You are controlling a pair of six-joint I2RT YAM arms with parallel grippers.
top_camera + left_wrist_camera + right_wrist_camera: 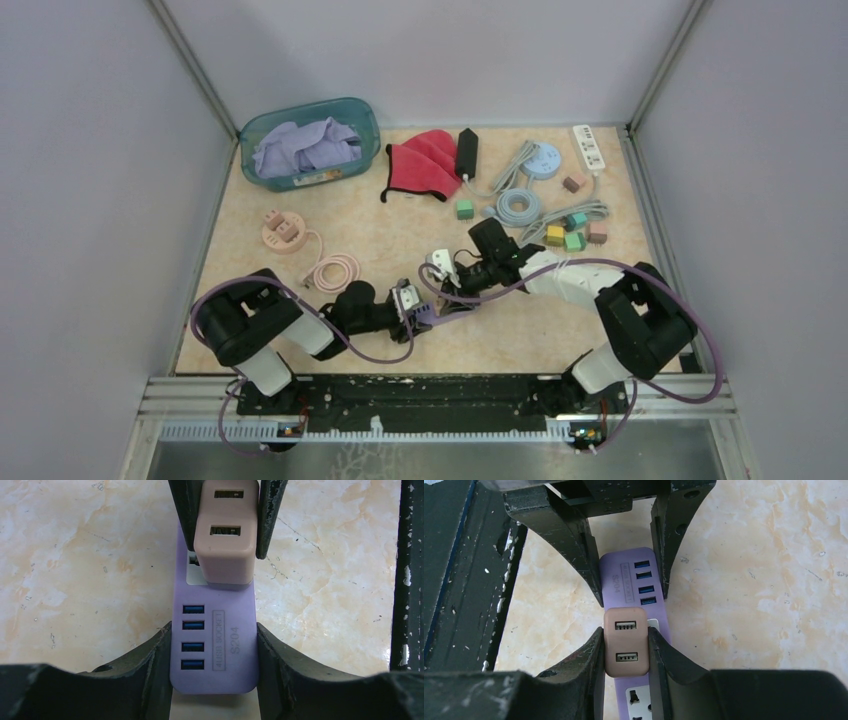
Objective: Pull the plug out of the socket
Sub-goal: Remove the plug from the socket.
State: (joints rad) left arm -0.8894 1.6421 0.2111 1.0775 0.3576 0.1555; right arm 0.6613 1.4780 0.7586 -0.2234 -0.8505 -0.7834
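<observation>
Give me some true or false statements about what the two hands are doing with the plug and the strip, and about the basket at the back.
1. The left hand grips the purple strip. True.
2. The right hand is open and empty. False: it is shut on the plug.
3. The strip has four blue USB ports. True.
4. The plug is green. False: it is tan-pink.
5. The basket holds the red cloth. False: it holds a lilac cloth; the red cloth lies beside it.

Bright, even light, soft shadows, sharp focus.
</observation>
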